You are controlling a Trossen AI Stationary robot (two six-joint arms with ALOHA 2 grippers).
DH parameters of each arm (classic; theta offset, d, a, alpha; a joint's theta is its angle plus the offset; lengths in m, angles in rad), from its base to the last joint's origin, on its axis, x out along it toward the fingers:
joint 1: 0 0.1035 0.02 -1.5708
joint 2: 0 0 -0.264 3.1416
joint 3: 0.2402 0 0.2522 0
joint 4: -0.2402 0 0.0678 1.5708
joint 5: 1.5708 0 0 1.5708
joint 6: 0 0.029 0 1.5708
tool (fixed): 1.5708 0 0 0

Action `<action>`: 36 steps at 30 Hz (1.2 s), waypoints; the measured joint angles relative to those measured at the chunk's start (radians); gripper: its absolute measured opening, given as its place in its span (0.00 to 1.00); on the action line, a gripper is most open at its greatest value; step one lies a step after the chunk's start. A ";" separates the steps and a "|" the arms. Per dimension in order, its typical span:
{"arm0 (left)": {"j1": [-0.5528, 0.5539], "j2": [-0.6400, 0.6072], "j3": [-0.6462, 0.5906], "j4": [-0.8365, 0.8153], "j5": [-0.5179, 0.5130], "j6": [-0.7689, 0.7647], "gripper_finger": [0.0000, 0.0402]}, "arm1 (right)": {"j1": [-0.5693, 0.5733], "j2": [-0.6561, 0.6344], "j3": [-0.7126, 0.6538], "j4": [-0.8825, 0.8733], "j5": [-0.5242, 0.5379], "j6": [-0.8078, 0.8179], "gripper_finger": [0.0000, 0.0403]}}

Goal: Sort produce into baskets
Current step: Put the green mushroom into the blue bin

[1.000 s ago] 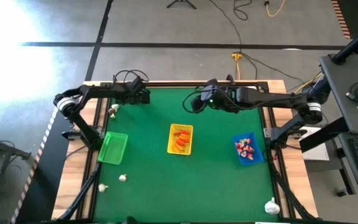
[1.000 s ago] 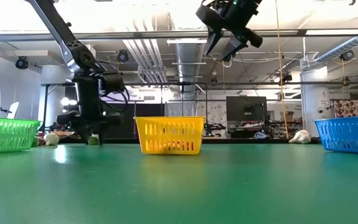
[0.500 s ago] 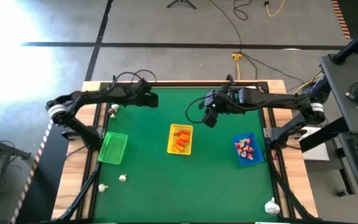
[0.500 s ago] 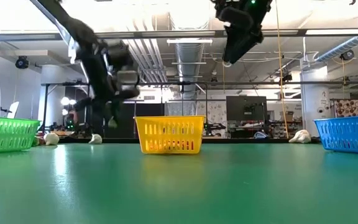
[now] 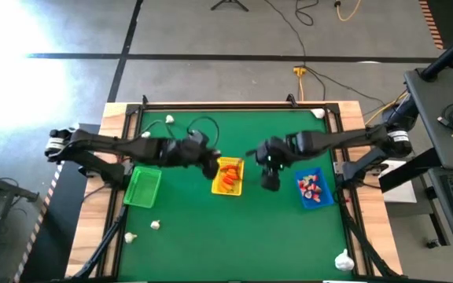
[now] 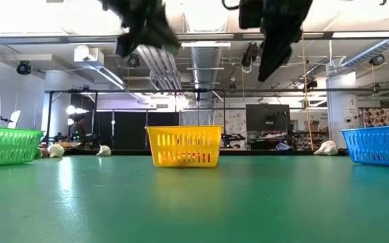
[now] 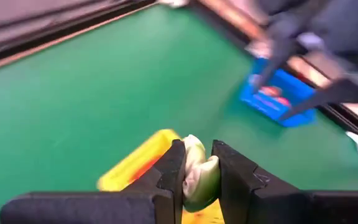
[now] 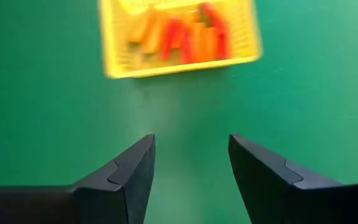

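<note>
The produce piece (image 7: pixel 196 171) in hand, a white-and-green one, is clamped between the fingers of the left end effector (image 5: pixel 209 165), which is held in the air just beside the far-left corner of the yellow basket (image 5: pixel 228 175). That basket carries orange and red pieces, while the green basket (image 5: pixel 142 186) lies well to the left of this end effector and looks empty. White pieces are judged to belong with the green basket, but the piece is being carried away from it, towards the right end effector. If the yellow basket is meant instead, the release should be made over its middle, not its edge.

The piece's long axis is seen in the left wrist view to run along the fingers, with the pale end poking out beyond the tips and the green part lower between them; how it points relative to the bench cannot be told.

The right end effector (image 5: pixel 270 178) hangs empty and moderately wide, fingers apart, between the yellow basket and the blue basket (image 5: pixel 311 189), above bare bench (image 5: pixel 234 228). Enough clearance should be kept between the two arms, which are near each other.

Loose white pieces (image 5: pixel 155 225) remain on the bench, well away from both end effectors.
</note>
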 joint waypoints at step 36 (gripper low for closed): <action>-0.514 0.665 0.225 0.304 -0.149 -0.214 0.13 | 0.765 0.181 -0.026 0.268 0.403 1.037 0.31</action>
